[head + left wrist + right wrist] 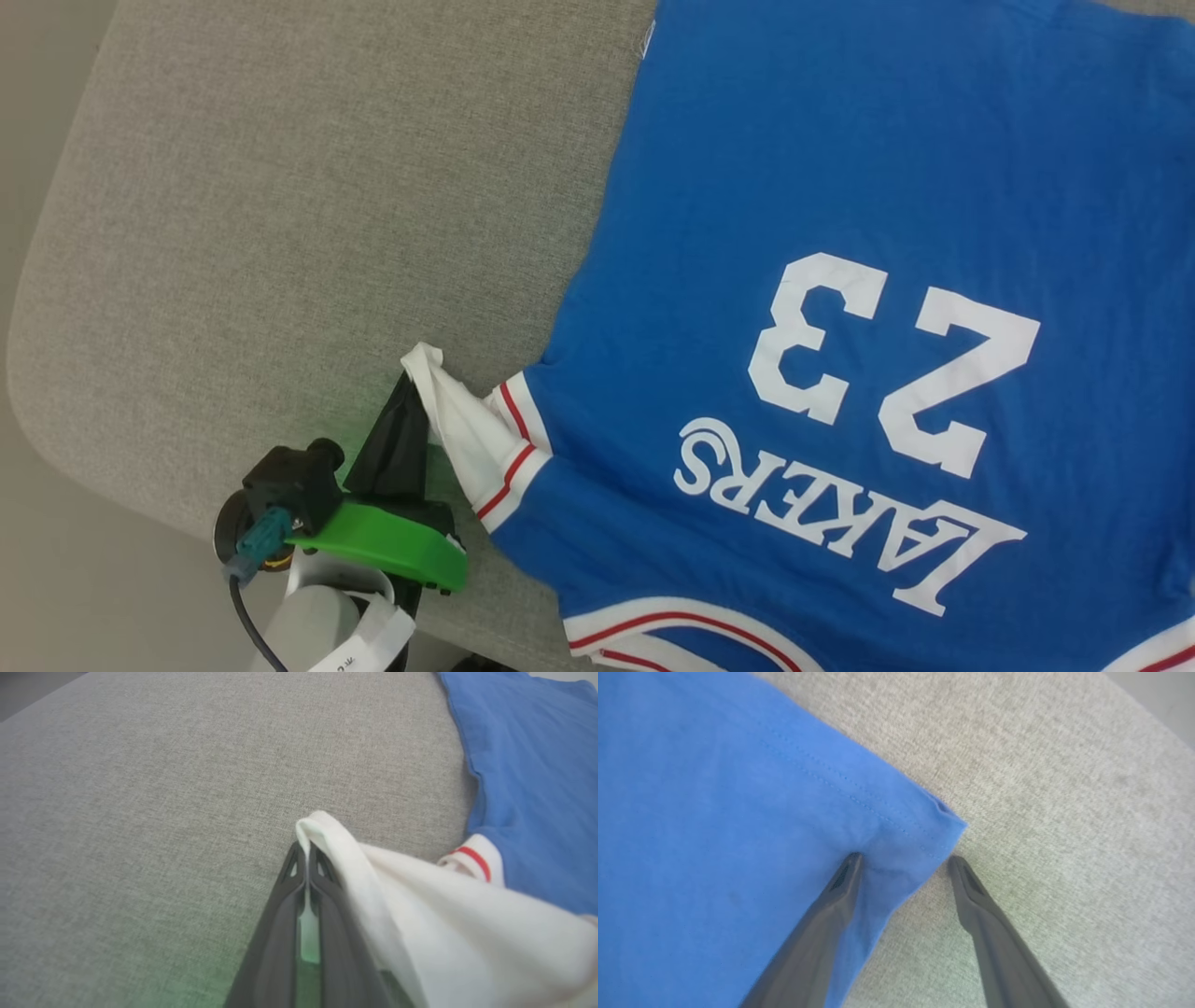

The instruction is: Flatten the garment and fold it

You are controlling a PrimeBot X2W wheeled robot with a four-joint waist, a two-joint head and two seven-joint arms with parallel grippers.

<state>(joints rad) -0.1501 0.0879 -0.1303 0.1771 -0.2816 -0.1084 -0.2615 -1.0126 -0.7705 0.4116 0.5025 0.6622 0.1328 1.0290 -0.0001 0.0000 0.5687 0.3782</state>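
Shirt (794, 187) lies flat on the grey fabric worktop (327, 187), print side up, on the right half in the head view. The white "23" (887, 355) and LAKERS lettering read upside down from the robot's side, and the collar trim sits at the near edge.

Left sleeve (462, 429) is bunched and lifted off the cloth surface. Left gripper (408, 381) is clenched on its white tip, with the pinched fabric poking out past the fingertips in the left wrist view (303, 851). The rest of the sleeve (420, 896) drapes off to the blue body (537, 765).

Right gripper (903, 858) is spread at a hem corner of the shirt (714, 812). One finger (840, 882) presses on the blue cloth, the other sits on bare worktop (1064, 788) just beside the corner. It has no grip on anything.

Left of the shirt is bare worktop (140, 812). Green wrist housing (383, 546) and its cable sit at the near edge.
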